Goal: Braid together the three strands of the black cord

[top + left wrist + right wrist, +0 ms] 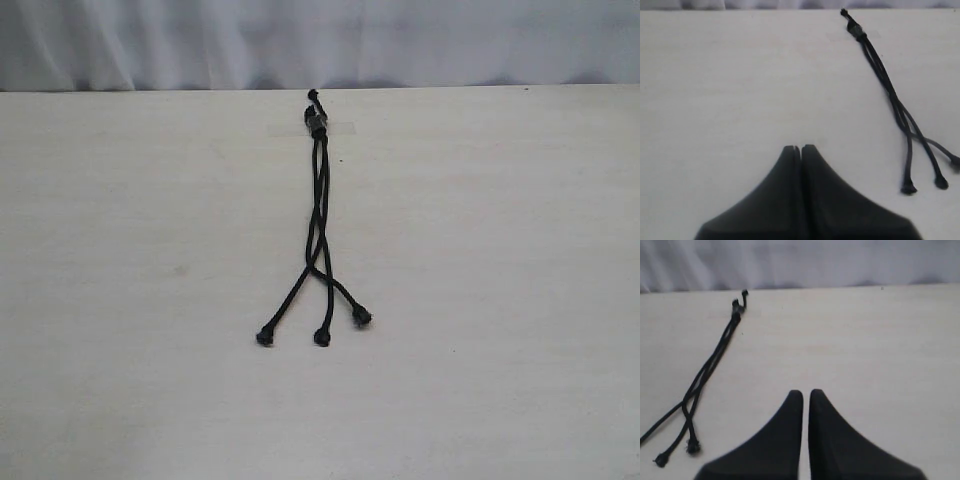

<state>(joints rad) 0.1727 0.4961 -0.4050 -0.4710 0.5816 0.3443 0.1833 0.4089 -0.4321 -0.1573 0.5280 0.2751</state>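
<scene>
The black cord [318,210] lies along the middle of the pale table, and its bound knot [315,122] sits at the far end under a strip of clear tape. The three strands run close together and cross more than once. They then fan out to knobbed tips at the left [265,337], the middle [322,337] and the right [361,317]. Neither arm shows in the exterior view. My left gripper [801,147] is shut and empty, well to the side of the cord [885,82]. My right gripper [806,392] is shut to a thin slit with nothing in it, away from the cord [715,357] on the other side.
The table's far edge [480,88] meets a white curtain [450,40] just behind the knot. Bare tabletop [500,300] lies on both sides of the cord and in front of the tips.
</scene>
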